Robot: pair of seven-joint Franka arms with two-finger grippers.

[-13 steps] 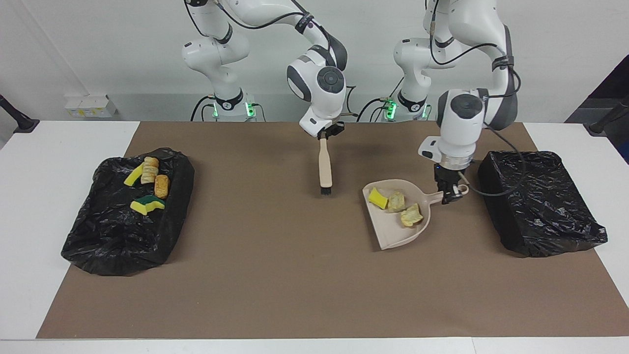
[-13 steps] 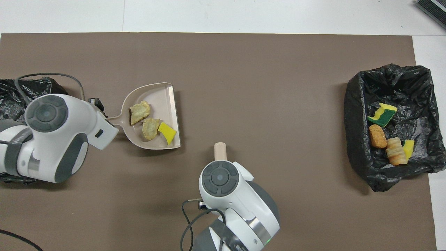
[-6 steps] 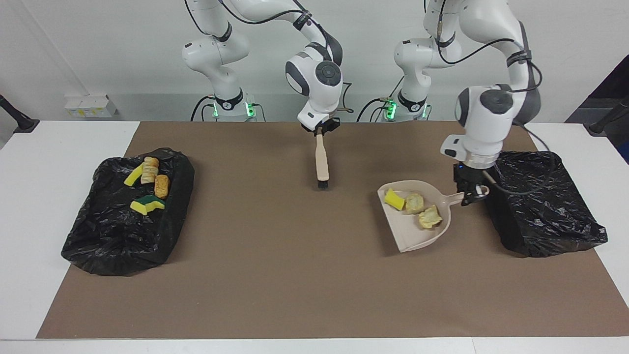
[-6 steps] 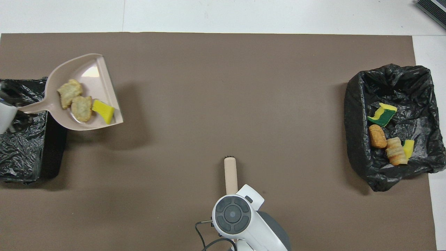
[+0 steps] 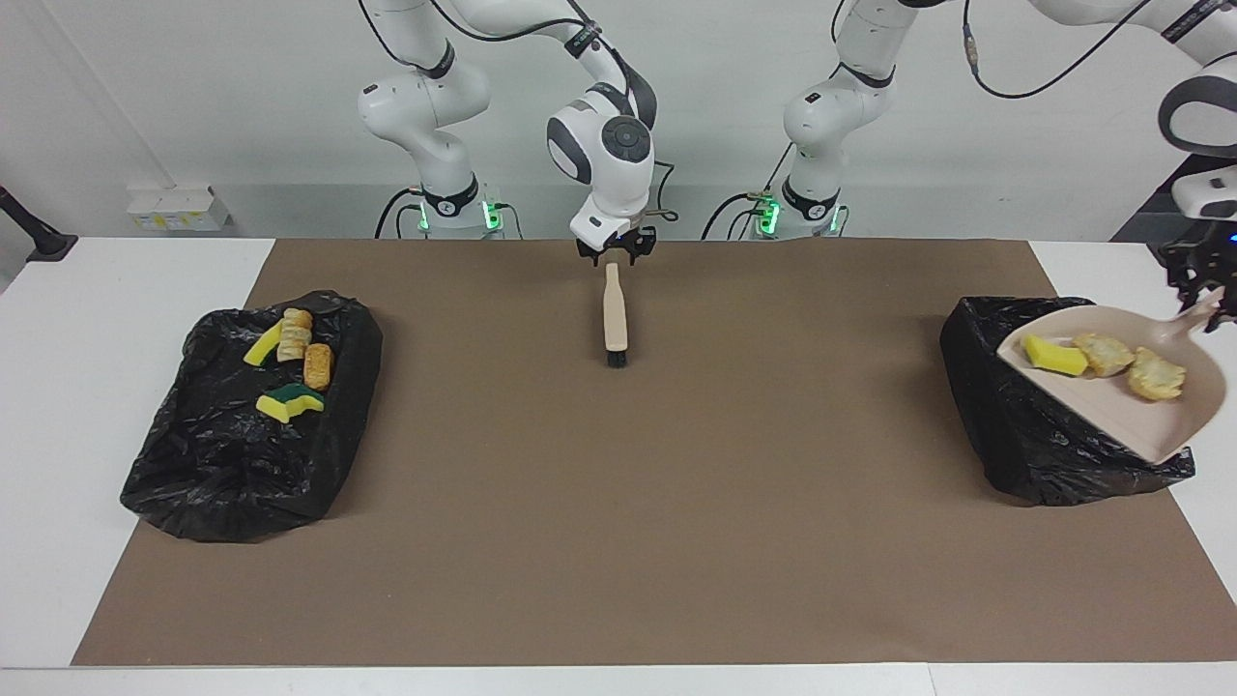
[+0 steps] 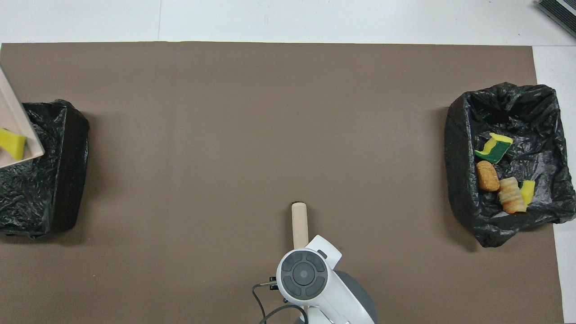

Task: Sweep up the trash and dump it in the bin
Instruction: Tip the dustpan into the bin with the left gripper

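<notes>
My left gripper [image 5: 1201, 290] is shut on the handle of the beige dustpan [image 5: 1150, 416], held tilted in the air over the black-lined bin [image 5: 986, 387] at the left arm's end. In the pan lie three scraps of trash: a yellow sponge bit [image 5: 1053, 355] and two bread-like chunks [image 5: 1102, 353] [image 5: 1155, 375]. In the overhead view only the dustpan's corner [image 6: 13, 121] and the yellow sponge bit [image 6: 11, 143] show over the bin [image 6: 45, 180]. My right gripper [image 5: 611, 256] stands open just over the handle tip of the beige brush [image 5: 614, 319], which rests on the mat.
A second black-lined bin [image 5: 193, 464] at the right arm's end holds several scraps: bread chunks [image 6: 487, 175] and sponge bits [image 6: 492, 148]. The brown mat [image 5: 618, 532] covers the white table between the two bins.
The left arm lifted the loaded dustpan off the mat and swung it over the bin at its end. The right gripper drew the brush toward the robots and opened.
</notes>
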